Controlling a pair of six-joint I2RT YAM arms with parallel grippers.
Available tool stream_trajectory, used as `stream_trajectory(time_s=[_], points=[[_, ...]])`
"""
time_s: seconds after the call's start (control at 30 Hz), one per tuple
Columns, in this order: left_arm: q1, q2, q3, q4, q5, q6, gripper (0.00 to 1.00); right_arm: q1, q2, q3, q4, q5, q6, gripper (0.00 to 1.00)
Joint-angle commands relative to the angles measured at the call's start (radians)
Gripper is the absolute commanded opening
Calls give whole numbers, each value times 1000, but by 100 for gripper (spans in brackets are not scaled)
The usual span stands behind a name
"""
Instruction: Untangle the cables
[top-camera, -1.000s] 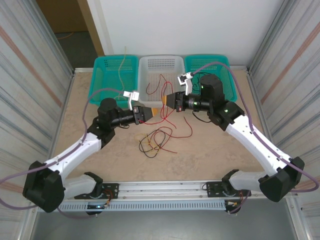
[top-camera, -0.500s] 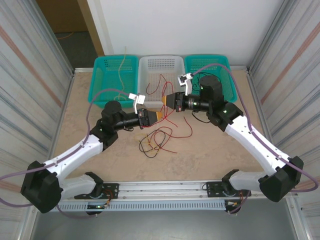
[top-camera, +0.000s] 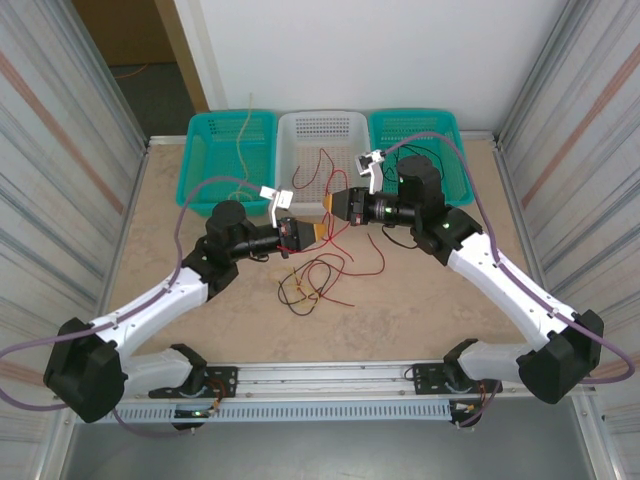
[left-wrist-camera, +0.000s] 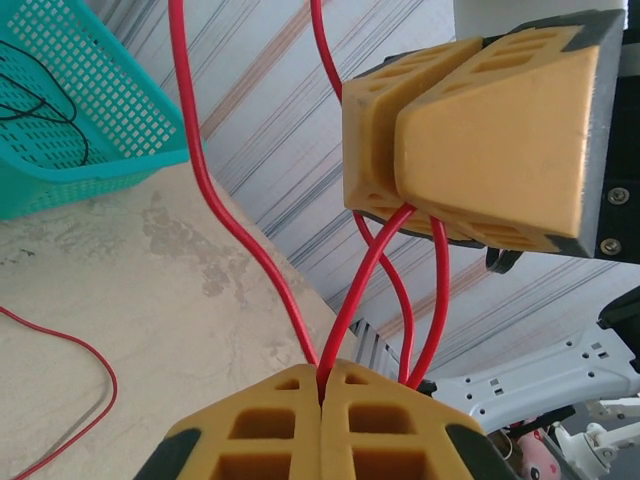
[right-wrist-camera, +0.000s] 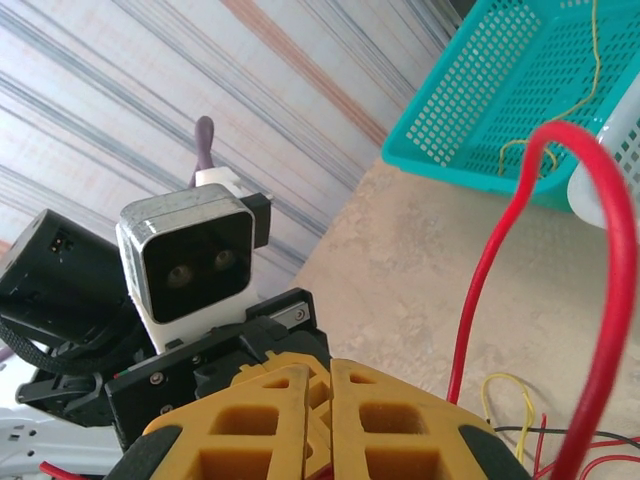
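Progress partial: left gripper (top-camera: 311, 232) & right gripper (top-camera: 330, 205) both pressed shut, pinching red cable (left-wrist-camera: 187, 100) betw. them; red/black/yellow tangle (top-camera: 312, 282) on table (top-camera: 400, 300) unsorted, most work left.

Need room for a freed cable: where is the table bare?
Bare: table between left arm and left teal basket, and between cable tangle and right arm. Crowded: the centre, where left pincer and right pincer pinch the red cable.
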Motion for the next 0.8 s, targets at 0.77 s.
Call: stream_trajectory(time_s=[0.77], points=[[17,-95,-6,-110,-110,85,0,136,-18,14,-251,336,-145,30]])
